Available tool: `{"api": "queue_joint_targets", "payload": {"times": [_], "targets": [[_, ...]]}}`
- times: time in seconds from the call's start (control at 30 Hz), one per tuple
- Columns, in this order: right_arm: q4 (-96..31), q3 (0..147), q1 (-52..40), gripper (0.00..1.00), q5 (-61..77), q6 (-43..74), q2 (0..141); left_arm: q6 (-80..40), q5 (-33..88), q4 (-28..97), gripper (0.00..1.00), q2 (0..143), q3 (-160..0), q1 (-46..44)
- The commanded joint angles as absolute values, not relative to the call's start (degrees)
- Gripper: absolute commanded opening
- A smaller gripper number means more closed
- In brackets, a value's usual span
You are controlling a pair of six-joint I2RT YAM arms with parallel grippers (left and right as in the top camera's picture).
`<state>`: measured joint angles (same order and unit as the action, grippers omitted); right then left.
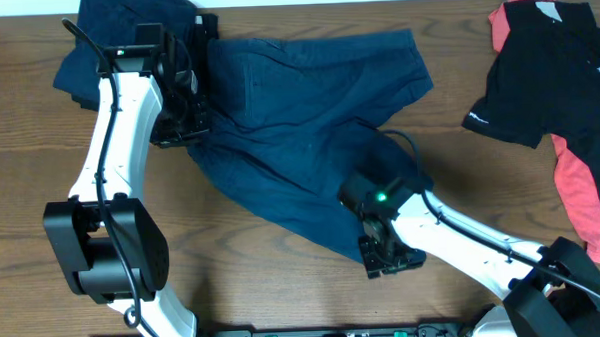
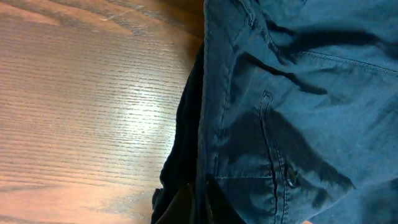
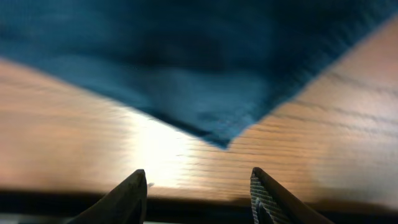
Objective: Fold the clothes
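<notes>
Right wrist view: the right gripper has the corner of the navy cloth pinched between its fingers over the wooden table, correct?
Not pinched. The right wrist view shows the right gripper open and empty; the corner of the navy cloth lies on the wooden table ahead of it, apart.

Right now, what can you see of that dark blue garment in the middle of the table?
The navy garment looks like soft cotton, with stitched seams and a small button. It lies rumpled and spread on the wooden table, unfolded. The shut left gripper sits at its left edge; the open right gripper faces its lower corner, not touching it.
</notes>
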<state>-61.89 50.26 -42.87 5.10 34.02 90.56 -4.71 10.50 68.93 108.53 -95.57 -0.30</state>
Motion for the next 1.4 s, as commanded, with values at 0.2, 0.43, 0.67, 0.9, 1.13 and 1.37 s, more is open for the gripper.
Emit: {"api": "queue_joint_targets", "payload": {"times": [0.2,0.43,0.67,0.9,1.13,1.37], "targets": [[-52.3,43.6,-43.5,0.60,1.6,42.7,89.3,-5.3,9.9,68.9,0.06,108.3,-95.9,-0.3],[-49.4,41.9,-43.5,0.57,2.0,42.6,89.3,-5.3,9.9,68.9,0.06,108.3,-95.9,-0.3],[-48.9,41.9,-43.4,0.31,1.9,42.6,89.3,-5.3,9.9,69.3,0.06,108.3,-95.9,-0.3],[-48.5,42.0,-39.5,0.01,1.0,42.3,89.3,-5.3,9.9,69.4,0.06,108.3,-95.9,-0.3],[-49.6,46.4,-27.8,0.01,2.7,34.2,88.1,-5.2,9.8,69.6,0.06,108.3,-95.9,-0.3],[-61.3,62.5,-14.3,0.01,3.3,19.5,79.9,-5.0,9.6,74.0,0.06,104.7,-95.9,-0.3]]}}
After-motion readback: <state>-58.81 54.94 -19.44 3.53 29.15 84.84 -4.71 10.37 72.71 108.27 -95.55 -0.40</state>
